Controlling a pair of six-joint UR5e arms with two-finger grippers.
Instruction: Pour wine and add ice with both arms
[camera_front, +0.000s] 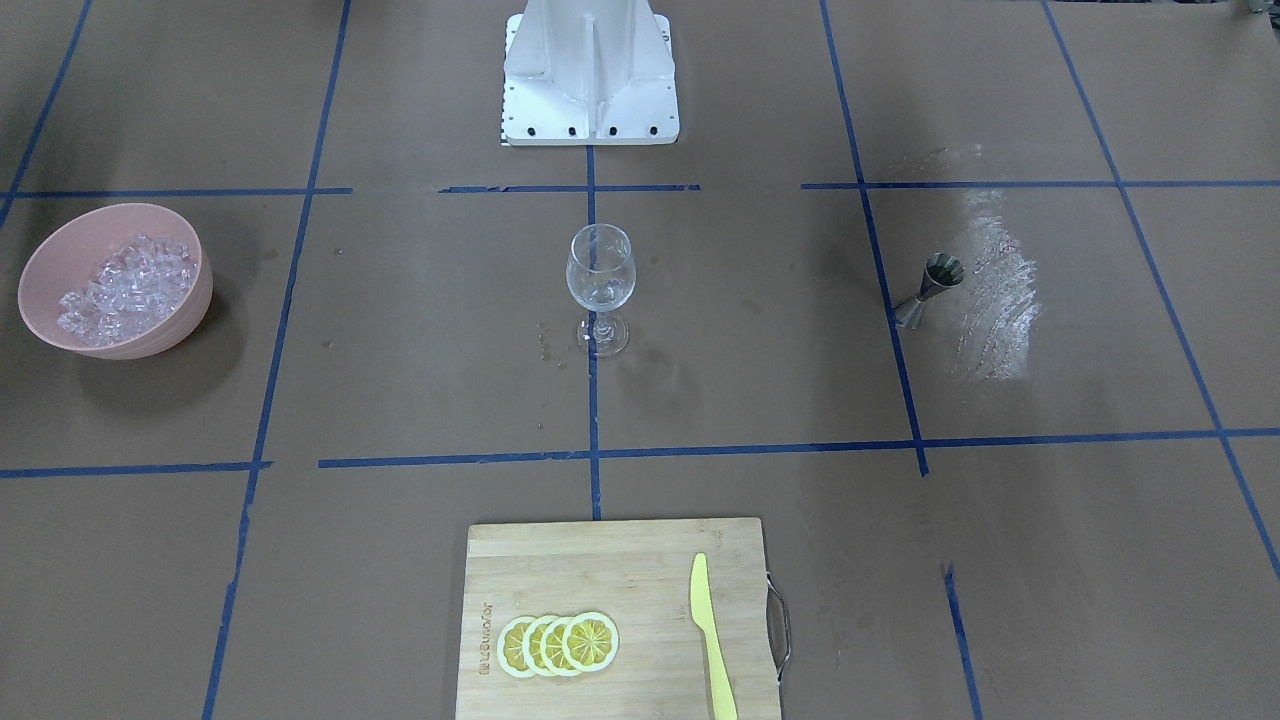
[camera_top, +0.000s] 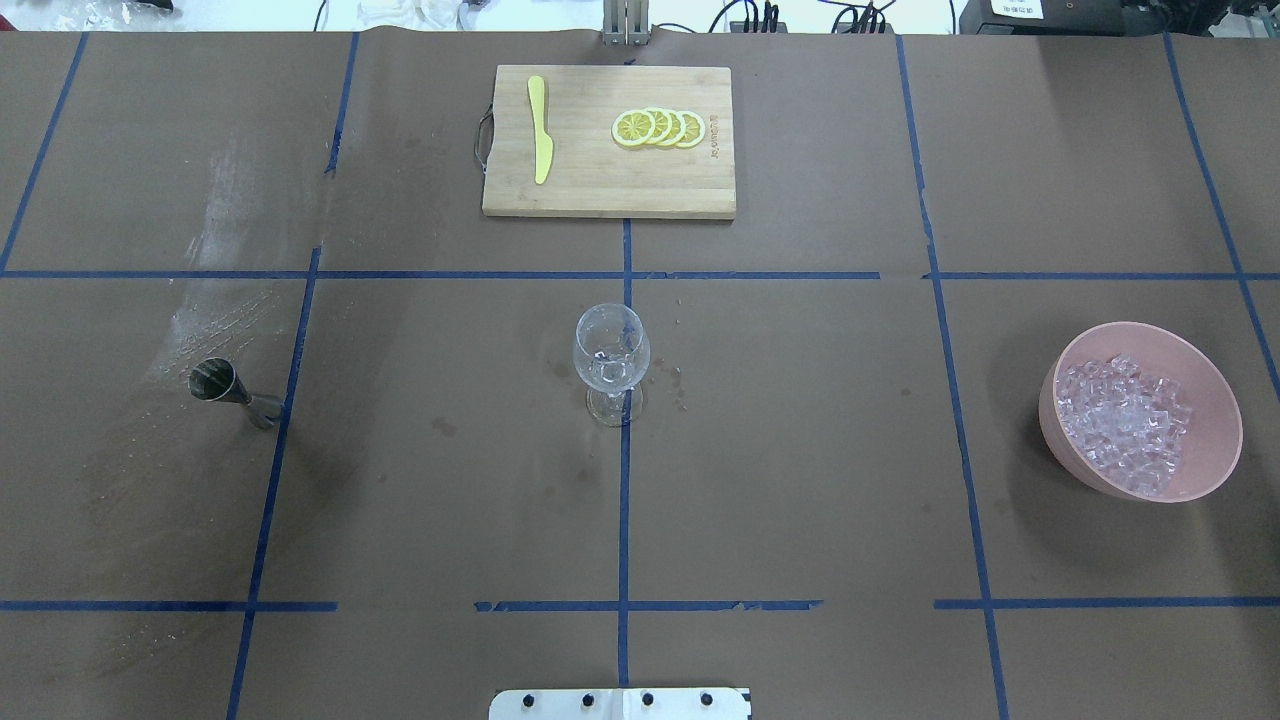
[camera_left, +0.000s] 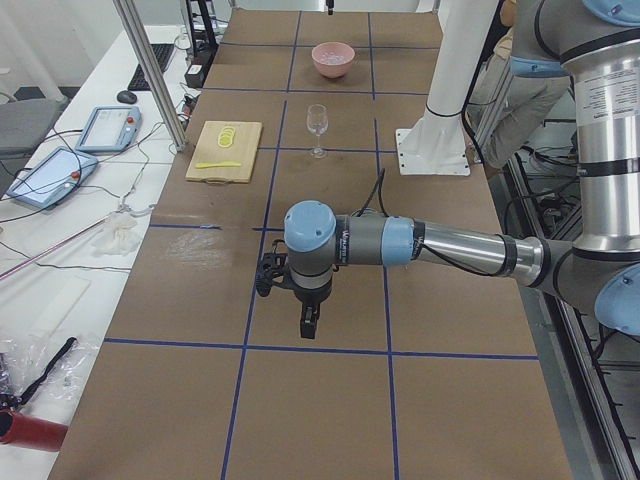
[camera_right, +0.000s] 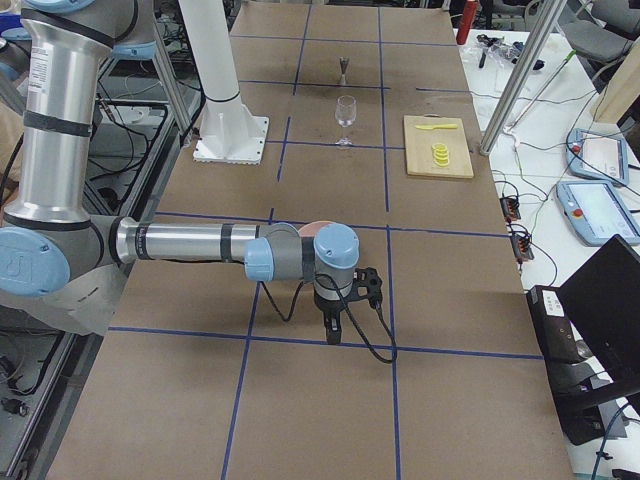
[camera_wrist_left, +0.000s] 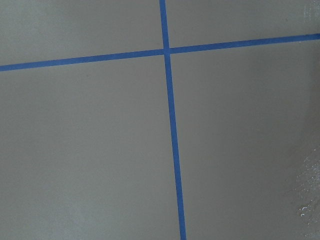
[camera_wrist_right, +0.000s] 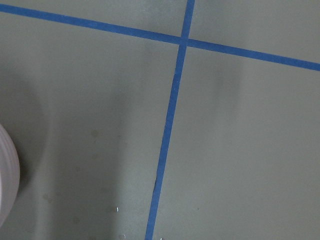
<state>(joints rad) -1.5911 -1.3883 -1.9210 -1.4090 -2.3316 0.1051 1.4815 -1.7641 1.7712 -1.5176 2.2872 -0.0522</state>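
Got the left arm (camera_left: 440, 243) nearest the lens in the left-end view, stretched out level above the table (camera_left: 330, 420). Left gripper (camera_left: 309, 322) pointing straight down over brown paper, beside a blue tape line (camera_wrist_left: 172, 145). Can't tell from that angle how far apart its fingers stand; nothing visibly gripped.

Same for the right arm (camera_right: 190, 242) in the right-end view: reaching out level, right gripper (camera_right: 333, 326) pointing down, finger spread not readable, nothing visibly gripped.

Found the ice (camera_top: 1128, 422) heaped in a pink bowl (camera_top: 1075, 460) on the robot's right side of the table, well apart from everything else. Catching the bowl's edge at the left border of the right wrist view.

Seeing the wine glass (camera_top: 611, 355) upright mid-table on a tape line, between bowl and jigger (camera_top: 225, 388), out in front of the white pedestal (camera_front: 590, 80). Contents unclear.

Reading the jigger as upright on the robot's left, beside a whitish scuffed patch (camera_front: 995, 290).

Spotted a wooden cutting board (camera_top: 600, 185) at the far edge, carrying four overlapping lemon slices (camera_top: 660, 128) and a yellow knife (camera_top: 541, 130) lying apart from them.
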